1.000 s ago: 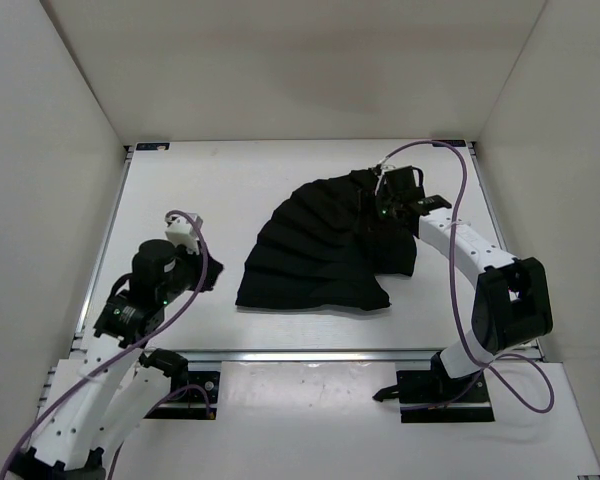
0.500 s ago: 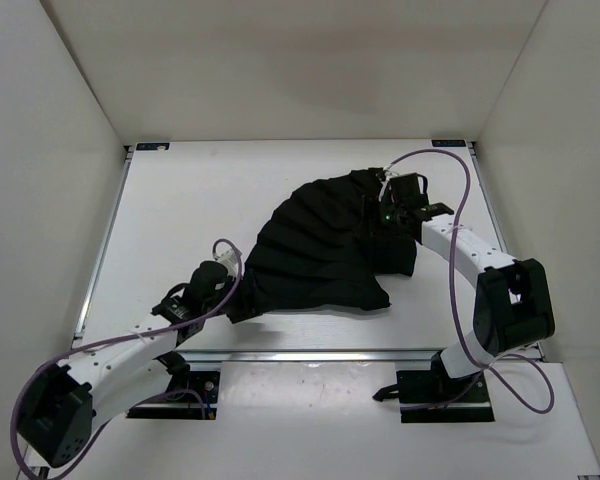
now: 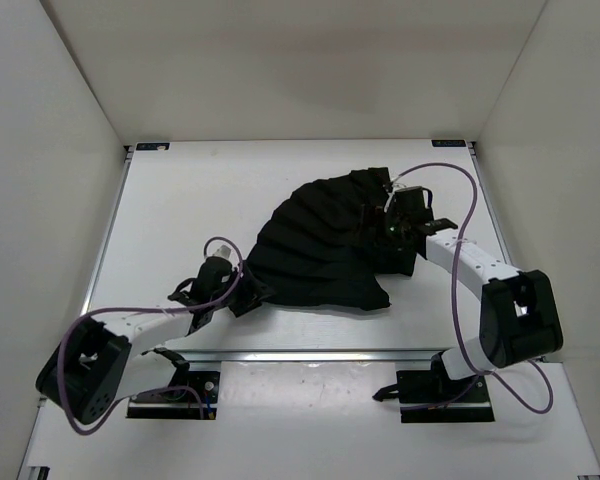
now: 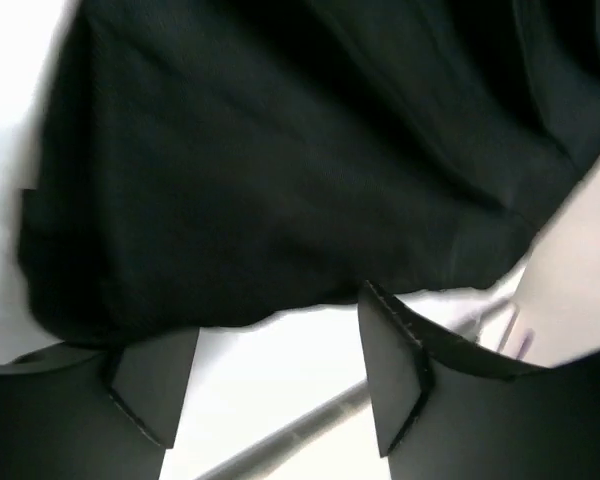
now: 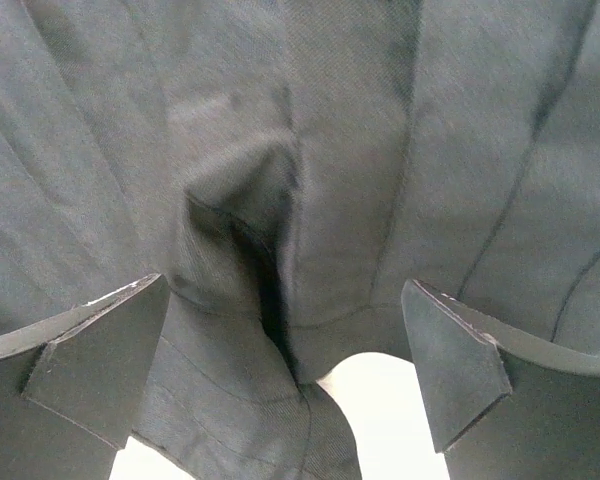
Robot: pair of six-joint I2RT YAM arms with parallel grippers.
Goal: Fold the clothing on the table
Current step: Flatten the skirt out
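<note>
The table [image 3: 180, 200] spreads white ahead of both arms. The clothing [image 3: 315, 250] lies flat on it as a black pleated fan between the two tools. Its near-left corner is just ahead of the left gripper [image 3: 242, 296], and its far-right part is directly beneath the right gripper [image 3: 385, 222].

The left gripper sits low over the table with its jaws spread. The hem [image 4: 280, 290] runs across just beyond its fingertips [image 4: 145, 385], with bare white showing between them. Nothing is pinched.

The right gripper hangs over the cloth with its jaws at their widest and no grip on anything. Below and between its fingers the fabric rises in a small pucker [image 5: 250, 220], and the garment's edge lies just behind that.

The step in hand looks like taking hold at two points so that the fan can be folded over. To do it well, the left gripper should slide forward flat, so that one finger goes under the hem and the other over it. It should close only once the edge is well between the pads, so it catches more than a single pleat. The right gripper should drop straight onto the pucker and close across it. Both should then lift together and evenly, since this soft cloth will likely sag, slip or let its pleats splay if one side leads.
</note>
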